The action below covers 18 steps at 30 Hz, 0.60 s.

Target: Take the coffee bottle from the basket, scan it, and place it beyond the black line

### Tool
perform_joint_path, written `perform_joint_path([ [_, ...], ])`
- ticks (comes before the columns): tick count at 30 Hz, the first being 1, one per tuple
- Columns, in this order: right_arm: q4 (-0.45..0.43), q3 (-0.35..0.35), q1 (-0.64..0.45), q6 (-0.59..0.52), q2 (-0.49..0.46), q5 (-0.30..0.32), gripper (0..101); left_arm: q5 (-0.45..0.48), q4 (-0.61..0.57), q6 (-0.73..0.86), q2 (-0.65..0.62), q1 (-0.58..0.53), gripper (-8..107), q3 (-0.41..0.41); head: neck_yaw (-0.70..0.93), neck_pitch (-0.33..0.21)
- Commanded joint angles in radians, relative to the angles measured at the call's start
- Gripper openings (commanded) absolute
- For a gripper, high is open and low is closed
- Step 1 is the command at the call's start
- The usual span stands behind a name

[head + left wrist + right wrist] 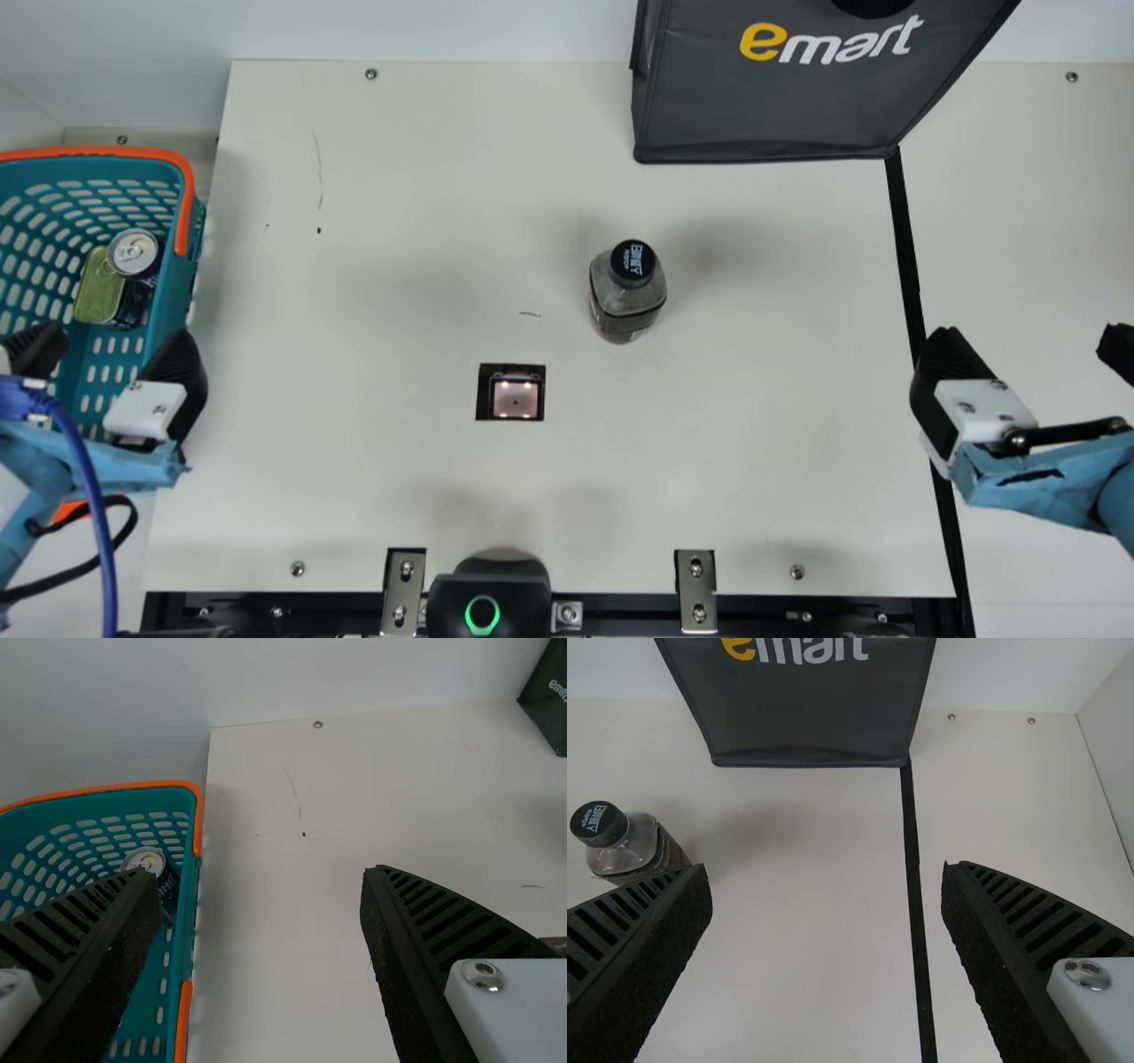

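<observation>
Coffee bottle [627,292]: upright on the cream counter [381,496], dark cap [633,260] up, out of the basket [174,297] and on the scanner's side of the black line [905,257]. It lies between my two sets of jaws, well apart from both, rather nearer the right, and farther out from my base than either. The square scanner [515,399] is lit, set in the counter; bottle stands past it, a little to its right.

Right gripper [1028,341]: jaws spread wide, nothing gripped. In the right wrist view the black line runs between them, and the bottle shows beyond one jaw, partly covered by it.

Left gripper [108,344]: jaws likewise parted and unloaded, at the basket; left wrist view puts one jaw across the basket, the other across bare counter. Inside the basket, a round can [134,254] beside a flat tin [97,288]. Dark bag [762,111] at the counter's far side.
</observation>
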Motion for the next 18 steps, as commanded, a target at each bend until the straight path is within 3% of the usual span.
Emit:
perform_joint_path([
  [1,0.0,0.0,0.0,0.0,0.0,0.0,91,0.003,0.003,-0.003,-0.003,-0.004,90,0.001,0.0,-0.027],
  [18,0.0,0.0,0.0,0.0,0.0,0.0,91,0.004,0.005,-0.005,-0.007,-0.006,90,0.0,0.0,-0.027],
])
